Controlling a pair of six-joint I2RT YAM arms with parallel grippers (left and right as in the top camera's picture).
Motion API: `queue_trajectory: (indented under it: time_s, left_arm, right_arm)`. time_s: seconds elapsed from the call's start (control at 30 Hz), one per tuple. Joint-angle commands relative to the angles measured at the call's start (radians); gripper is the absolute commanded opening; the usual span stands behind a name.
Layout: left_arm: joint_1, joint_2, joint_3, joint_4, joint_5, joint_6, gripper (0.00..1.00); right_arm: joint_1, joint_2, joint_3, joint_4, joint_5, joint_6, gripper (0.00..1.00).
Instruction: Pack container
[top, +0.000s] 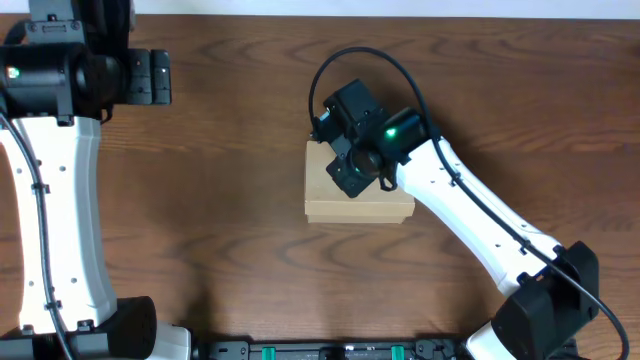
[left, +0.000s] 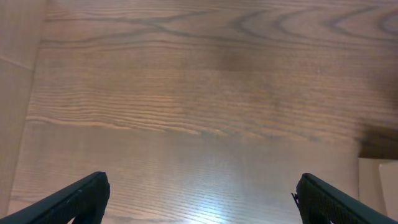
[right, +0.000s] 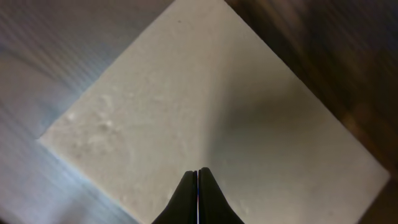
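Observation:
The container (top: 368, 204) is a small tan cardboard box with its lid closed flat, in the middle of the wooden table. It fills the right wrist view (right: 186, 106) as a pale slab seen corner-on. My right gripper (right: 198, 173) is shut with nothing between the fingers, its tips right over the lid; in the overhead view it sits above the box's far half (top: 350, 165). My left gripper (left: 199, 193) is open and empty over bare wood at the far left (top: 150, 78). A pale corner of the container (left: 380, 180) shows at the left wrist view's right edge.
The wooden table (top: 200, 200) spreads around the box. The left arm's white link (top: 55, 230) runs down the left side. The right arm (top: 470, 220) crosses from the front right. A black rail (top: 320, 350) lies along the front edge.

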Motion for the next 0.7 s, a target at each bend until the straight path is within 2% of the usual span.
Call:
queue_trajectory:
  time_s: [0.0, 0.37, 0.67]
  left_arm:
    - [-0.003, -0.016, -0.024, -0.005, 0.035, 0.021, 0.95]
    - [-0.003, -0.019, -0.026, 0.003, 0.043, 0.021, 0.95]
    - [-0.003, -0.019, -0.026, 0.000, 0.051, 0.017, 0.95]
  right_arm:
    - [-0.015, 0.006, -0.033, 0.018, 0.028, 0.071, 0.01]
    - [-0.052, 0.006, -0.108, 0.035, 0.028, 0.097, 0.01]
    - [-0.072, 0.006, -0.229, 0.134, 0.023, 0.134, 0.02]
